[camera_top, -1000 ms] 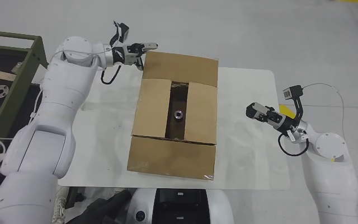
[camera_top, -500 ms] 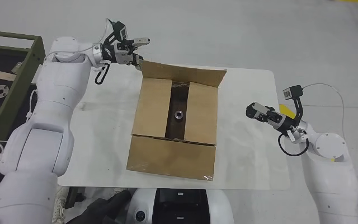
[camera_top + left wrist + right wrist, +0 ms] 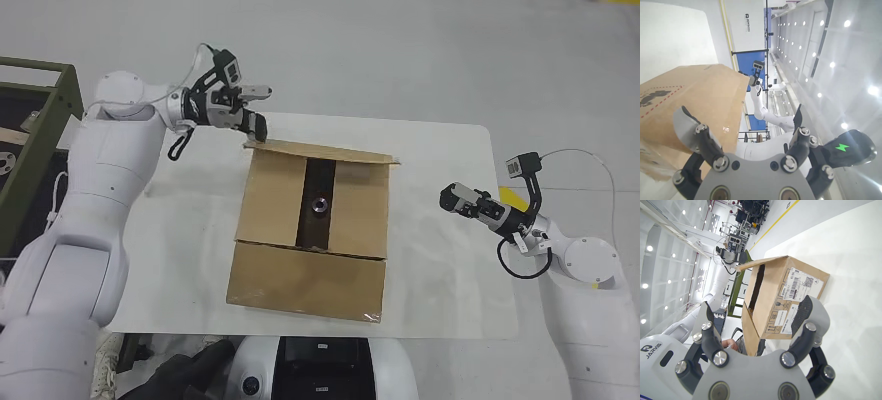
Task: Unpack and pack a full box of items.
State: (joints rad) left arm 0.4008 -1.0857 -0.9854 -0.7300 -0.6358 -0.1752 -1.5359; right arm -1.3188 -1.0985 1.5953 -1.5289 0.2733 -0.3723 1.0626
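Note:
A brown cardboard box (image 3: 270,200) stands mid-table on a white mat. Its two side flaps are folded in, leaving a dark gap where a small round metal item (image 3: 318,207) shows. The near flap (image 3: 305,282) lies flat outward. The far flap (image 3: 320,152) stands almost upright. My left gripper (image 3: 257,110) is open at the box's far left corner, one finger (image 3: 684,121) against the flap's outer face (image 3: 696,98). My right gripper (image 3: 447,197) hovers open and empty to the right of the box (image 3: 800,275); its fingers (image 3: 803,308) are spread wide.
The white mat (image 3: 450,260) has free room right of the box and a narrower strip on the left. A dark green crate (image 3: 45,110) stands off the table's left edge. The left arm (image 3: 728,255) shows beyond the box in the right wrist view.
The far flap, lying flat outward a second ago, has been swung up to nearly upright. My left gripper moved with it at the far left corner. The right arm stayed still.

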